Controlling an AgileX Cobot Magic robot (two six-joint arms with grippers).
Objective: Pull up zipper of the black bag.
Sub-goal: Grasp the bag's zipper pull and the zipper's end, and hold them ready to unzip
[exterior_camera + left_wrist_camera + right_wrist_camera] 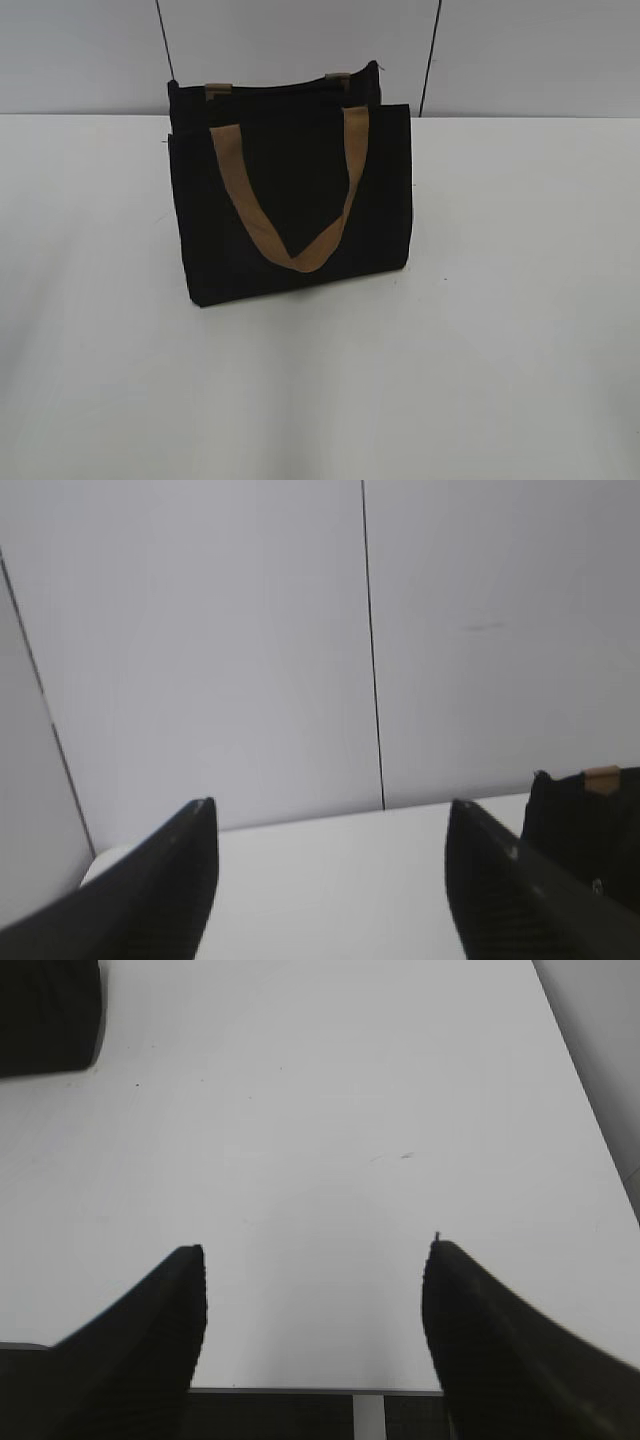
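The black bag (290, 190) stands upright at the back middle of the white table, with a tan strap handle (290, 215) hanging down its front. The zipper line runs along its top edge (285, 88); I cannot make out the slider. Neither gripper shows in the exterior view. In the left wrist view my left gripper (330, 815) is open and empty, with the bag's corner (585, 825) at the far right. In the right wrist view my right gripper (315, 1255) is open and empty over bare table, with a corner of the bag (50, 1015) at the top left.
The white table (500, 320) spreads wide around the bag. A grey panelled wall (520, 50) with dark seams stands just behind it. The right wrist view shows the table's right edge (590, 1110) and its near edge (300, 1390).
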